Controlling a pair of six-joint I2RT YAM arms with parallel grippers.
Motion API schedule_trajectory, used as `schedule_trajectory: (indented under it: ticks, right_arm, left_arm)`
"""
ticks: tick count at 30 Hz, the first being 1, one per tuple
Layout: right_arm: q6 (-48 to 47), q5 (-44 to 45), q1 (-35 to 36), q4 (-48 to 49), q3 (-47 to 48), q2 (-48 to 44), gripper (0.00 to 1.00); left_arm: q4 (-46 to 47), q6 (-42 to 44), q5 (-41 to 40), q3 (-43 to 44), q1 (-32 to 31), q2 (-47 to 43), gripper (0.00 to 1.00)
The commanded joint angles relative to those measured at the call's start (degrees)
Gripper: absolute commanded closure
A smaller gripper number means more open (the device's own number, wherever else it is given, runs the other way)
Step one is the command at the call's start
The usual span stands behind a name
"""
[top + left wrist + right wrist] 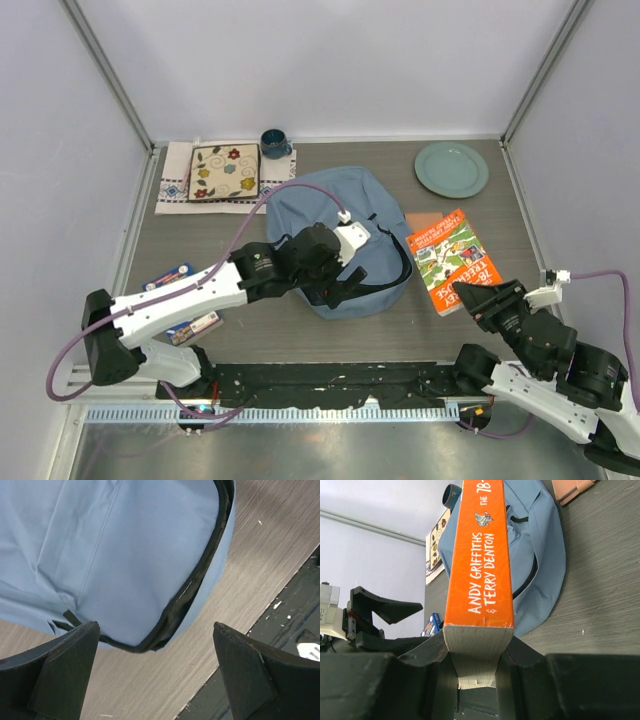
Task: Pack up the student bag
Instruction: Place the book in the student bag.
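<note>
While your left gripper (155, 632) gapes at the student bag's (312, 200) edge, your right gripper (476, 655) clamps the orange book (482, 555).

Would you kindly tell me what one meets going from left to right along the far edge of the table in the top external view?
floral patterned board → dark blue mug → pale green plate

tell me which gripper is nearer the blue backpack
Left. The left gripper hangs open over the near edge of the student bag; the right gripper is off to its right, shut on the orange book.
</note>
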Motion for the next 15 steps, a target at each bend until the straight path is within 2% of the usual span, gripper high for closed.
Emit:
schedule_trajectory:
  ticks: [1, 13, 15]
  right_arm:
    - [2.75, 2.02, -0.16, 4.02, 1.43, 0.49, 0.99]
    - [3.98, 2.46, -0.16, 2.18, 1.60, -1.88, 0.99]
    - [4.25, 2.46, -0.16, 2.00, 1.69, -1.97, 0.99]
  left_arm:
    - [3.11, 6.18, 0.42, 2.54, -0.74, 3.61, 0.00]
    - [3.19, 8.64, -1.07, 6.49, -2.24, 11.62, 0.01]
    - [3.72, 8.64, -1.43, 6.93, -2.15, 12.49, 0.05]
